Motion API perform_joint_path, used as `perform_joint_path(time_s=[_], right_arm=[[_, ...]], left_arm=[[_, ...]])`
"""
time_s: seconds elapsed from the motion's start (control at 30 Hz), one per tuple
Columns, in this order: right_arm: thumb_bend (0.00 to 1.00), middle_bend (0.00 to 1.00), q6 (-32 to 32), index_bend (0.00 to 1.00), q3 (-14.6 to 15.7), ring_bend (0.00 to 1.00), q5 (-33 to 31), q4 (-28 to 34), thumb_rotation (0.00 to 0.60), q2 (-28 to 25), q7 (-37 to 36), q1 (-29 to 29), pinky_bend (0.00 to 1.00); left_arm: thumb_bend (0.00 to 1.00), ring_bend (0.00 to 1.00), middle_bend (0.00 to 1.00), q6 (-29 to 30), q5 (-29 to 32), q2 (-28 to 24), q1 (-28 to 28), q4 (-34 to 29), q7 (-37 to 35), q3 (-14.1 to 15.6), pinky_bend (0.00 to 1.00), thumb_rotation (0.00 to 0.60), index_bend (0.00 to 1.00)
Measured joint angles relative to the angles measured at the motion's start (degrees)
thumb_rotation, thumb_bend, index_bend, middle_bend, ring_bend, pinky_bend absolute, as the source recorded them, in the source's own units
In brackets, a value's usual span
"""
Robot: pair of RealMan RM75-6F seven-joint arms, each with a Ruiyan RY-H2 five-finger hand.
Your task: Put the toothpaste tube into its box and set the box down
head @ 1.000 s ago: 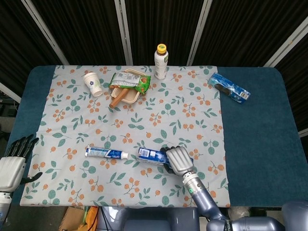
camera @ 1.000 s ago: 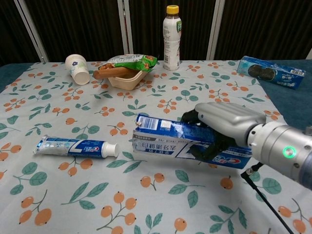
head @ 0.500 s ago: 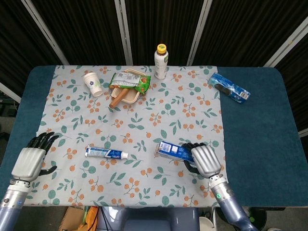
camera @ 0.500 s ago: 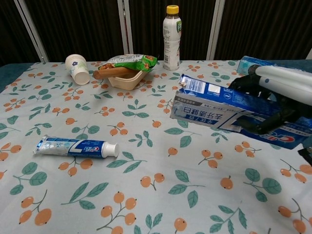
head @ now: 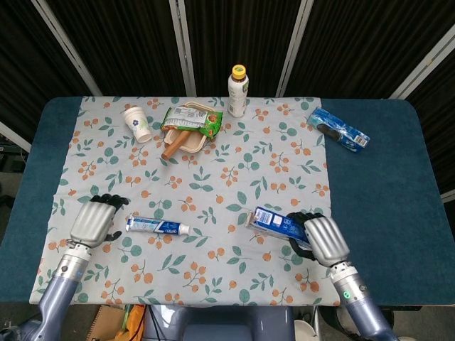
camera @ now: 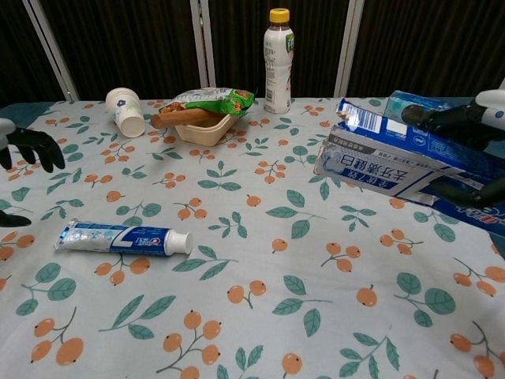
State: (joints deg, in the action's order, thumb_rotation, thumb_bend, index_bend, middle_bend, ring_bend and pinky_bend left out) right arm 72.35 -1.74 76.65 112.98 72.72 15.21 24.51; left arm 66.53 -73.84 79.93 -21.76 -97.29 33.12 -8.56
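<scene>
The blue toothpaste box (head: 277, 223) (camera: 394, 163) is lifted off the cloth, its open end facing left. My right hand (head: 322, 238) (camera: 467, 150) grips it from the right, fingers wrapped around the box. The toothpaste tube (head: 157, 226) (camera: 125, 238) lies flat on the floral cloth, cap pointing right. My left hand (head: 94, 219) (camera: 24, 147) hovers just left of the tube with fingers apart, holding nothing.
At the back stand a paper cup (head: 136, 123), a beige bowl (head: 183, 139) with a sausage and a green snack bag (head: 193, 119), and a bottle (head: 237, 91). A blue biscuit packet (head: 338, 129) lies at the back right on the blue table.
My right hand has carried the box up and to the right. My left hand has moved in toward the tube from the left edge.
</scene>
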Motion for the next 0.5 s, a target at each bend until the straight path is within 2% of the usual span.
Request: perform_joint_path(time_s=[0.3, 0.5], right_arm=[[0.43, 0.51, -0.28, 0.45, -0.8, 0.47, 0.34, 0.37, 0.6, -0.94, -1.7, -0.59, 0.44], [0.43, 0.51, -0.4, 0.45, -1.06, 0.47, 0.47, 0.54, 0.6, -1.06, -1.96, -0.88, 0.44]], left_arm=[[0.12, 0.31, 0.36, -4.26, 6.96, 5.91, -5.16, 3.22, 8.94, -0.73, 0.37, 0.6, 0.33], [0.13, 0.32, 0.37, -5.47, 10.71, 9.01, -7.27, 5.6, 11.52, -0.53, 0.38, 0.6, 0.34]])
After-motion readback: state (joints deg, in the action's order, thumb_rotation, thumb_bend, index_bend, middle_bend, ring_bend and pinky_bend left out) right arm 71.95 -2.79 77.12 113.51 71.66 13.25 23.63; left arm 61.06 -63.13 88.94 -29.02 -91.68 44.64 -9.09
